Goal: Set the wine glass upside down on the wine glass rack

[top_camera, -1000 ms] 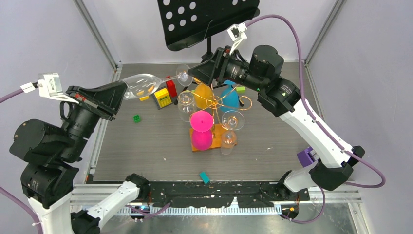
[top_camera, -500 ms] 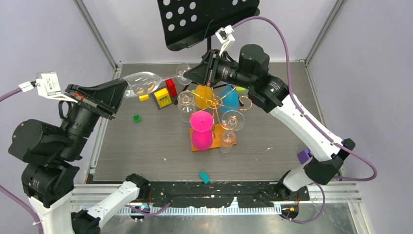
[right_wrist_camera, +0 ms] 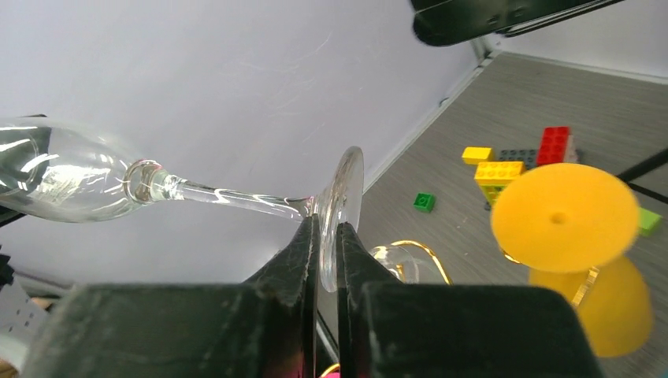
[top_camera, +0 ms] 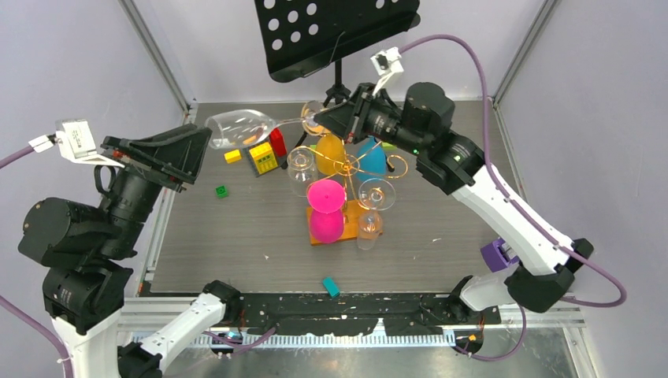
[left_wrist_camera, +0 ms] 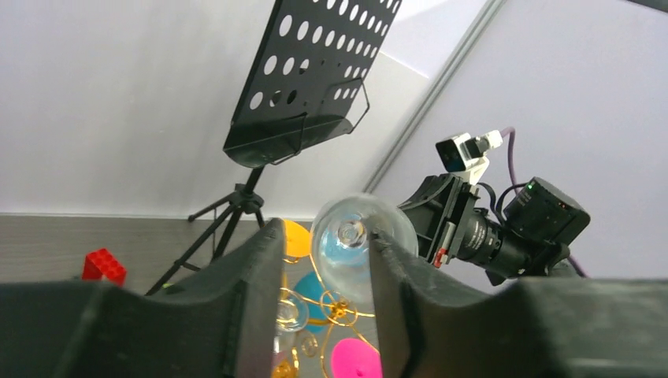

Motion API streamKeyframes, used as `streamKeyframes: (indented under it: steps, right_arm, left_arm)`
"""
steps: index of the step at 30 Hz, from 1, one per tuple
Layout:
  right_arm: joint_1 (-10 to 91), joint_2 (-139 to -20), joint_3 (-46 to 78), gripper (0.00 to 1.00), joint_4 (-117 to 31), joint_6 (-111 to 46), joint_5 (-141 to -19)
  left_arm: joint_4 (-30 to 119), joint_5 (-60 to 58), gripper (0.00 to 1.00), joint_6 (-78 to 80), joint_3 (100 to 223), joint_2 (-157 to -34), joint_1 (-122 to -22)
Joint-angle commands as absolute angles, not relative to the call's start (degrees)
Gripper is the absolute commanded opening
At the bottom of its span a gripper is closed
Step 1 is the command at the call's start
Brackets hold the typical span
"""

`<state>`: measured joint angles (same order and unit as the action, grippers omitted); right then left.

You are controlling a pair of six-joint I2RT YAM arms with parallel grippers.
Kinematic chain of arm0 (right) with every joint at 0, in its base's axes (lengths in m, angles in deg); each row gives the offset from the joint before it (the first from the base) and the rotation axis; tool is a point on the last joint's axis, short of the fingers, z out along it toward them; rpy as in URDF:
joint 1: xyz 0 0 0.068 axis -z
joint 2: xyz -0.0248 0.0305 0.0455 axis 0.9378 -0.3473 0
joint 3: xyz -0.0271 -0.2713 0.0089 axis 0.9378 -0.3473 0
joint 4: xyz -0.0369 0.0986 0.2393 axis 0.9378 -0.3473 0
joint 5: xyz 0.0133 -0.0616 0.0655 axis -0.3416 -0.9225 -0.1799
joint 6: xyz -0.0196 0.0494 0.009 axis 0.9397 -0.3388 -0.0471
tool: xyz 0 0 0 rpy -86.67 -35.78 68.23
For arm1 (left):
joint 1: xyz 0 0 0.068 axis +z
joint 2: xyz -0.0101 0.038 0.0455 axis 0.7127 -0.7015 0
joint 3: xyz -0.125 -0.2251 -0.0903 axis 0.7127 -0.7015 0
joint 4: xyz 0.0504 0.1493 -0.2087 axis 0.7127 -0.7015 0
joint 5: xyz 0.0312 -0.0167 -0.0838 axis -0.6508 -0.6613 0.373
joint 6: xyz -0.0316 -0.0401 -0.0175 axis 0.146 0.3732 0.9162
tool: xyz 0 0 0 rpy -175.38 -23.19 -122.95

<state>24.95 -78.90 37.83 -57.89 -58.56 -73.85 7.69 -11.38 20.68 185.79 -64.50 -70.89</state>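
A clear wine glass [top_camera: 236,126] hangs on its side in the air at the back left, bowl to the left, foot to the right. My right gripper [top_camera: 319,120] is shut on the rim of its foot [right_wrist_camera: 349,189], with the stem and bowl [right_wrist_camera: 63,177] reaching out to the left. My left gripper [top_camera: 203,146] stands open just short of the bowl [left_wrist_camera: 354,244], which shows past its fingertips, close to the right-hand finger. The gold wire wine glass rack [top_camera: 346,165] on its orange base [top_camera: 352,209] stands below and in front of the right gripper.
Pink, orange, blue and clear glasses hang on the rack. A black perforated music stand [top_camera: 331,31] rises behind it. Red [top_camera: 277,142], yellow [top_camera: 264,157], green [top_camera: 222,190] and teal [top_camera: 331,287] bricks lie on the table. Walls close in the left and right sides.
My right gripper has shut on the glass's foot. My left gripper has opened and let go of the bowl. The glass has shifted right and up, away from the left fingers.
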Motion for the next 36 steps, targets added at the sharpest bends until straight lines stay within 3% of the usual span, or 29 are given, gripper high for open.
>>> streamKeyframes:
  steps: [1,7,11,15,17,21,25,36]
  right_arm:
    - [26.76,-71.01,36.31,0.05,-51.26,-58.47,-82.67]
    - [27.27,-65.36,31.41,0.05,-49.4,-43.58,-85.95]
    - [27.24,-61.18,27.46,0.05,-47.52,-27.02,-78.59]
    - [27.3,-58.13,24.87,0.05,-46.78,-13.89,-70.82]
    - [27.28,-56.93,23.98,0.05,-45.93,-8.36,-66.9]
    - [27.28,-56.06,24.97,0.05,-46.66,-4.62,-52.6]
    - [27.25,-56.77,26.23,0.05,-46.14,-5.58,-39.04]
    - [27.24,-58.01,26.48,0.05,-45.4,-8.23,-27.99]
  left_arm:
    - [12.35,-11.24,0.48,21.02,184.6,-62.62,-70.77]
    - [11.08,-12.65,0.6,19.57,184.13,-60.49,-70.77]
    - [10.7,-11.14,0.67,18.61,184.73,-59.96,-70.77]
    - [10.37,-1.76,0.72,17.67,186.79,-62.67,-70.77]
    - [11.23,8.48,0.72,16.34,187.77,-65.14,-70.77]
    - [16.52,25.84,0.71,14.2,185.32,-69.34,-70.97]
    - [22.72,33.55,0.69,7.29,179.52,-69.83,-73.08]
    - [25.45,27.67,0.65,-14.4,170.72,-68.15,-87.45]
